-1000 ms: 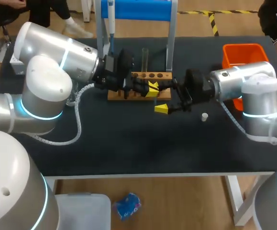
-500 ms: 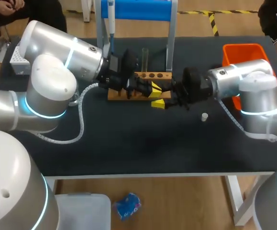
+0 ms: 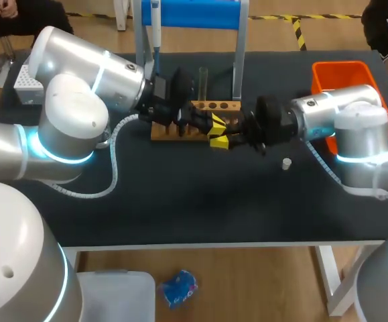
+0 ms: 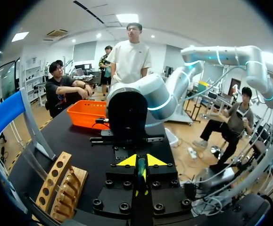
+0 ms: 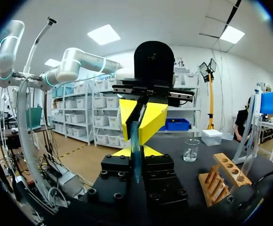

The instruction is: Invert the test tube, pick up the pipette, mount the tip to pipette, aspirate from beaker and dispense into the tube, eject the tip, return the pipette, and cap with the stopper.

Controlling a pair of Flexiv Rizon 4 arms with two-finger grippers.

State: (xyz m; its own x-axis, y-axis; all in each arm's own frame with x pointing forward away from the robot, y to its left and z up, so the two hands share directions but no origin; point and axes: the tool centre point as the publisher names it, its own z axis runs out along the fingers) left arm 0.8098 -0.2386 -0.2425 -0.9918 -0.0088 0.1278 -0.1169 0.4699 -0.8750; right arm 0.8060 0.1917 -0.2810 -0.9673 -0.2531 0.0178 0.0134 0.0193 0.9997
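Over the black counter (image 3: 180, 201), just in front of the wooden tube rack (image 3: 173, 131), the left tool (image 4: 141, 161) is clamped on the thin clear test tube (image 5: 135, 136), holding it up, I'd guess for a handover to flip it. The right tool (image 5: 138, 151) is tip to tip with it; can't tell if it's biting. A second ago it was still apart.

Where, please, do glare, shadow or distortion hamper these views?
Head view: highlights glare on the left arm's silver shell, and the right arm's black wrist merges with the dark table. Left wrist view: the fisheye bows the pipette stand's leg; the test tube in the left claw sits in shadow. Right wrist view: the clear beaker looks pale against the dark table top.
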